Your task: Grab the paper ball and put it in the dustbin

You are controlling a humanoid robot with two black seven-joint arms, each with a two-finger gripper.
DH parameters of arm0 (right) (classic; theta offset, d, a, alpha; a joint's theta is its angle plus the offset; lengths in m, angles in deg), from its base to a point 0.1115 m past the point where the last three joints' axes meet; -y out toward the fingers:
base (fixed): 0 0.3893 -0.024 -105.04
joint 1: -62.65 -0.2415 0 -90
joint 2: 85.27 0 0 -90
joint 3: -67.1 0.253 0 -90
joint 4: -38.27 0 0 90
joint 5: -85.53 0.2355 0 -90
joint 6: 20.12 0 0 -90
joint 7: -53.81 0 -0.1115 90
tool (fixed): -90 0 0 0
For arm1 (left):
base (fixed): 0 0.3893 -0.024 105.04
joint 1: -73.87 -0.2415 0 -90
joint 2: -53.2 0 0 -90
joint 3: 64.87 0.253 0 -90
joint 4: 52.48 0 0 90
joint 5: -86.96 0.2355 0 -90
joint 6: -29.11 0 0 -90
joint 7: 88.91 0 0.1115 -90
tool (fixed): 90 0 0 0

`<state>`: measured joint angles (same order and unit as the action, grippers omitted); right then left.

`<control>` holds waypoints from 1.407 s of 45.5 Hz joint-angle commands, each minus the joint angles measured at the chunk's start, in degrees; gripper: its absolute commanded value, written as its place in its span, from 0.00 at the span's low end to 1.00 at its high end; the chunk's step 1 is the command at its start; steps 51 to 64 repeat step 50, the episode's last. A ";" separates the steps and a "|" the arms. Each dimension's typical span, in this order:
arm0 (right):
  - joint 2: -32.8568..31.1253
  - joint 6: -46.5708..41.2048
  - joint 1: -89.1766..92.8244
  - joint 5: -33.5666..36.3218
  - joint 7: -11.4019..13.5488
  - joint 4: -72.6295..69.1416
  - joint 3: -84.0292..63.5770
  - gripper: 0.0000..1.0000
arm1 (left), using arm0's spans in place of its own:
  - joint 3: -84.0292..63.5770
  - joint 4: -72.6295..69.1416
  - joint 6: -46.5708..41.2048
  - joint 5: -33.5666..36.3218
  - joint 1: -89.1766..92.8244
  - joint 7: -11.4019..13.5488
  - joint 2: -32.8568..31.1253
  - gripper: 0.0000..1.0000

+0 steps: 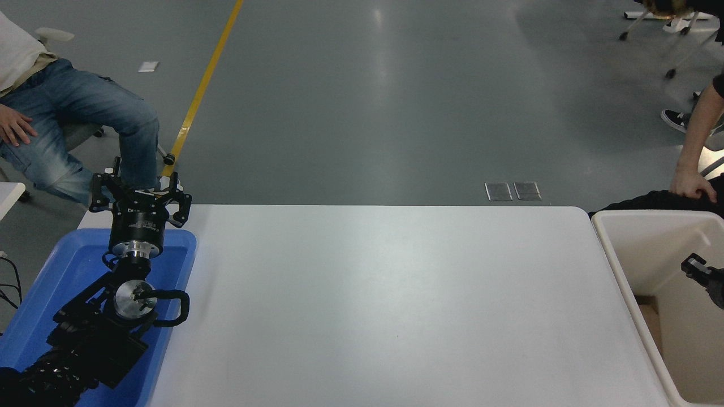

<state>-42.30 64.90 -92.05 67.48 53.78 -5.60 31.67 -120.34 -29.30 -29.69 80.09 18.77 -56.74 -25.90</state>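
Observation:
No paper ball shows on the table (384, 294). The cream-white dustbin (616, 257) stands against the table's right end. A flat tan patch (650, 325) lies low inside it; I cannot tell what it is. A black tip of my right gripper (701, 271) pokes in from the right edge, over the dustbin's inside. Too little of it shows to tell its state. My left arm is parked at the lower left, its gripper (139, 191) open and empty above the far end of the blue tray.
The blue tray (184, 265) lies at the table's left end under the left arm. A person's hand (691, 183) rests just beyond the dustbin's far rim. Another person (73, 124) sits at the far left.

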 commanded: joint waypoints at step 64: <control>35.08 -38.87 -72.06 18.40 0.20 -47.54 -30.75 1.00 | 0.01 -0.07 0.00 -0.07 -0.09 0.00 0.00 0.99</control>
